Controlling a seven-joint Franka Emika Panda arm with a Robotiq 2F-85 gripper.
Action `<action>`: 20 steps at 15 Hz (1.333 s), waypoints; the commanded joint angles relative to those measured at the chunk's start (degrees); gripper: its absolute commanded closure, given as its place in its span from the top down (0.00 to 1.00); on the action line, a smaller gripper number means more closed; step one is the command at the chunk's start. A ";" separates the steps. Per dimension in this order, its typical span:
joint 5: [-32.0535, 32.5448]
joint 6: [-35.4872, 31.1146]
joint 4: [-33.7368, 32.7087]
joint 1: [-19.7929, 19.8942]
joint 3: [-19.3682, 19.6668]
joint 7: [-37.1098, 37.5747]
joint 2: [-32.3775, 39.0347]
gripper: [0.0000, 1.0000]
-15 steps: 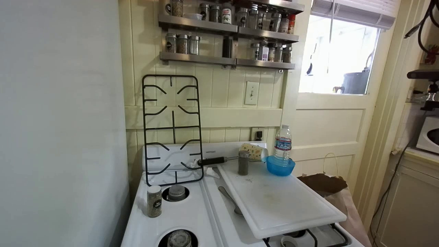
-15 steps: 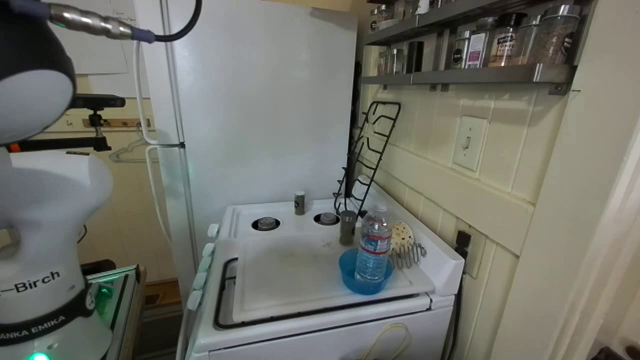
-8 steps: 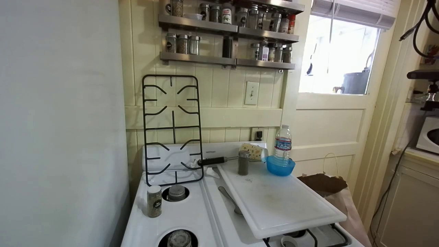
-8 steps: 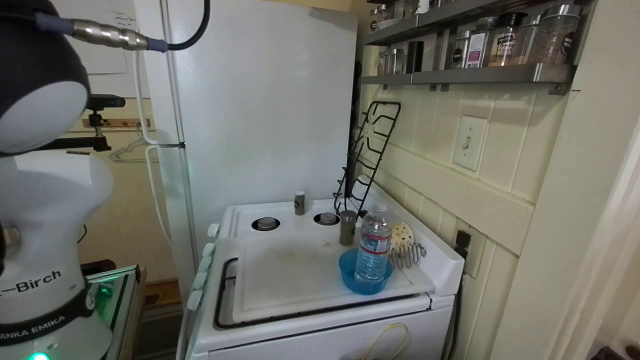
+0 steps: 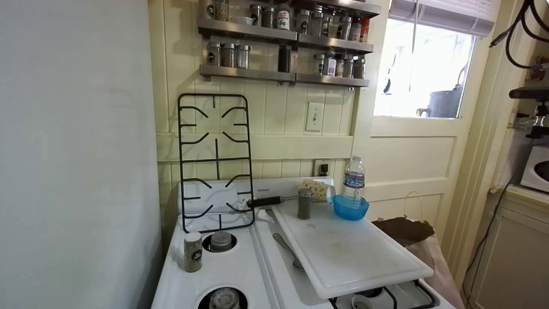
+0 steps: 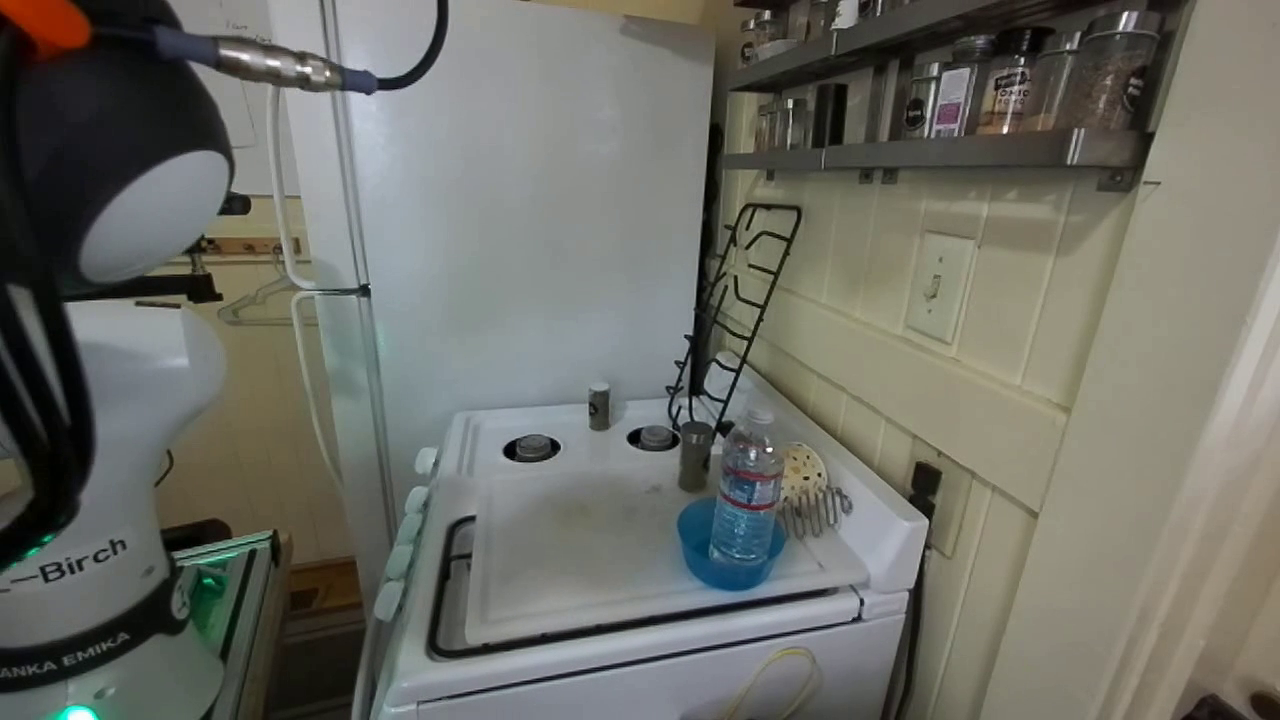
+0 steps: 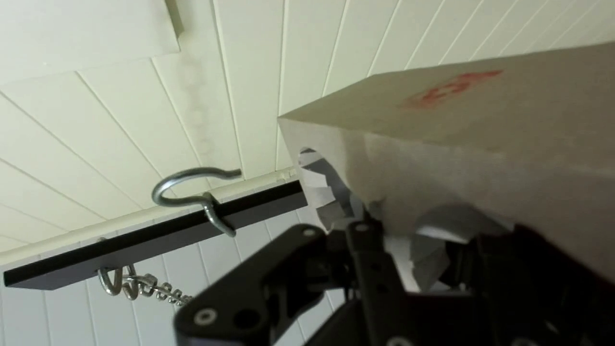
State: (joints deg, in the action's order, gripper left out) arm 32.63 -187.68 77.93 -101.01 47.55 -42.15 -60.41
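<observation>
In the wrist view, the black gripper [image 7: 418, 245] sits at the lower right, its hard jointed links overlapping the lower part of a matt, paper-like, box-shaped object [image 7: 480, 158]. This object fills the right side, tan on its upper face with a smeared red mark [image 7: 449, 89], paler below, where a ragged oval hole [image 7: 329, 185] opens. Whether the fingers pinch it or stand apart, I cannot tell. Leftward are a bent steel hook [image 7: 182, 202], a dark flat-sided bar [image 7: 158, 242] and a metal chain [image 7: 163, 290], with grooved white boards [image 7: 254, 96] behind.

In an exterior view, the smooth black-and-white robot arm [image 6: 150, 200] is at the left edge; a clear ribbed bottle [image 6: 748, 490] stands in a translucent blue bowl [image 6: 695, 555] on a white cutting board [image 6: 580, 560] over the stove [image 6: 620, 665].

In an exterior view, a black wire grate [image 5: 216, 159] leans toward a cream panelled wall [image 5: 274, 148], beneath steel shelves [image 5: 246, 73].
</observation>
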 commanded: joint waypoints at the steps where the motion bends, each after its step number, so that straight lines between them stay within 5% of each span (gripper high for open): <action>1: -1.55 -2.23 -7.07 -5.15 1.67 -1.04 3.14 0.01; 8: -0.91 -7.50 -13.87 -10.28 3.89 0.39 4.99 0.01; 20: -1.72 -8.07 -13.85 -8.17 6.89 5.45 4.24 0.01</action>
State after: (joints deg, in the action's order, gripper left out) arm 32.17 -194.25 66.28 -109.09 53.03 -38.74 -57.74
